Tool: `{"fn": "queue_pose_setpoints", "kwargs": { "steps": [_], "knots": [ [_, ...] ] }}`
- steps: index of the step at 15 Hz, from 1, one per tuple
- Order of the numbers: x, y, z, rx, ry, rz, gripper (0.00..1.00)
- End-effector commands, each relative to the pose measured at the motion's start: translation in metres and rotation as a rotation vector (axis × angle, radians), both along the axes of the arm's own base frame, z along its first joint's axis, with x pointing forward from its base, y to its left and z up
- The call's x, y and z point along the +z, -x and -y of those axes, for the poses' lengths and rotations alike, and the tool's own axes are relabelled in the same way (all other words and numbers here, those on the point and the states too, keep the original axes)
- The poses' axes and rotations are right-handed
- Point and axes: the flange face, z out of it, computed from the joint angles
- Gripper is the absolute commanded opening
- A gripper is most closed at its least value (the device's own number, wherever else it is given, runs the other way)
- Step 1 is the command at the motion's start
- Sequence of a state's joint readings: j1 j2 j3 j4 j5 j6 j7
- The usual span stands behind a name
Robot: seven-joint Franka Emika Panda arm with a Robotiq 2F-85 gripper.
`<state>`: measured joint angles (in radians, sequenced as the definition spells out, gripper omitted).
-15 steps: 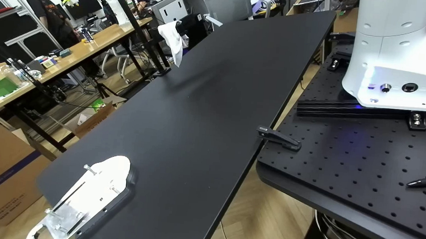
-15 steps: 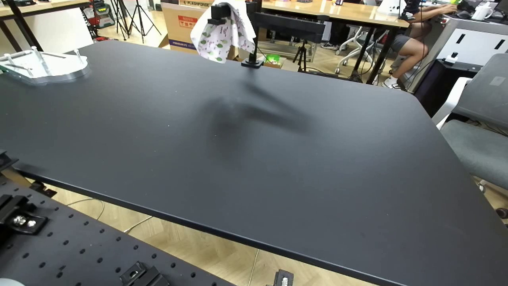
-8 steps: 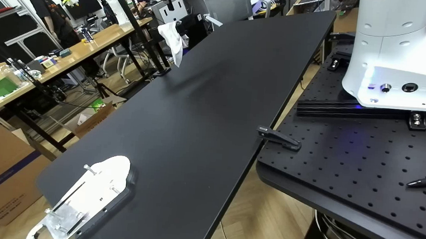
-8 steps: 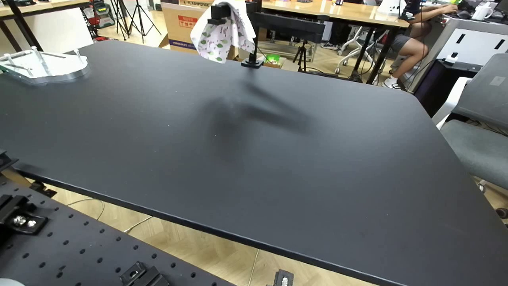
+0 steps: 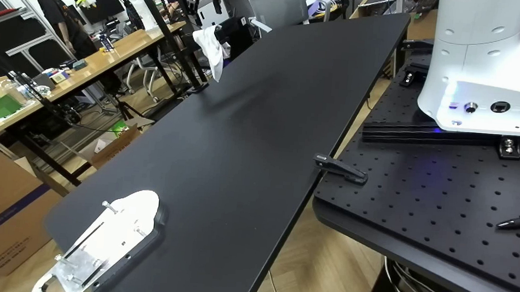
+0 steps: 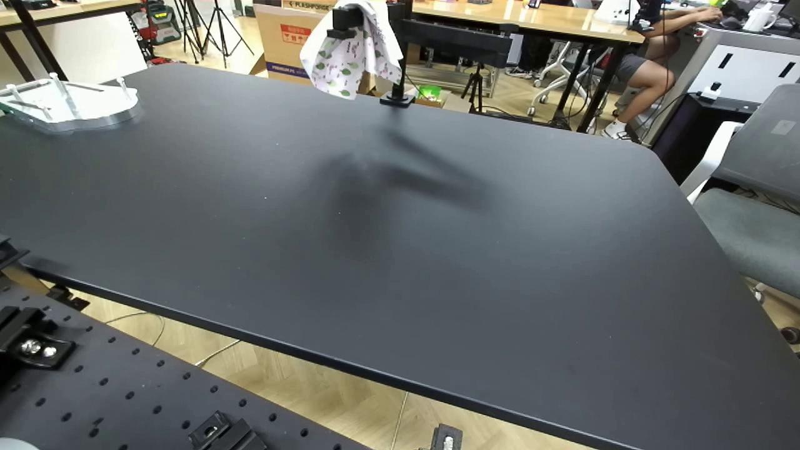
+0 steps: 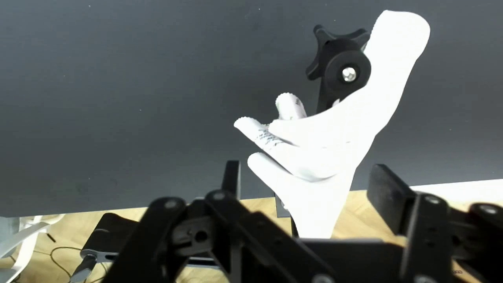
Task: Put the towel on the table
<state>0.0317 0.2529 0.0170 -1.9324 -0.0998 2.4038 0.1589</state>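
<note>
gripper [image 7: 308, 182]: jaws spread wide, lower half of wrist view | towel [image 7: 346, 137]: partly seen between the jaws, right of centre; in an exterior view, draped over a black stand [image 6: 453, 42], top centre, beside the upper edge of the tabletop [image 6: 500, 300] | black pegged board [image 5: 124, 219]: lower left of an exterior view

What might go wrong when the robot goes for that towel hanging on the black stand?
The open gripper might snag the knob beside the towel, perhaps jolting the black stand. In the wrist view the towel partly overlaps the floor past the table, so it could fall there.
</note>
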Motion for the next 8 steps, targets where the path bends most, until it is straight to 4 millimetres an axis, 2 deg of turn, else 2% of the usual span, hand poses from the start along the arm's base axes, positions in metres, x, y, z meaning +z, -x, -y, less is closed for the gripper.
{"fn": "queue_pose_setpoints", "kwargs": {
  "steps": [1, 5, 8],
  "knots": [
    [-0.002, -0.013, -0.005, -0.054, -0.012, -0.012, 0.53],
    [-0.013, -0.012, -0.008, -0.068, -0.021, -0.042, 0.27],
    [-0.013, -0.010, -0.010, -0.074, -0.031, -0.050, 0.05]
  ]
}}
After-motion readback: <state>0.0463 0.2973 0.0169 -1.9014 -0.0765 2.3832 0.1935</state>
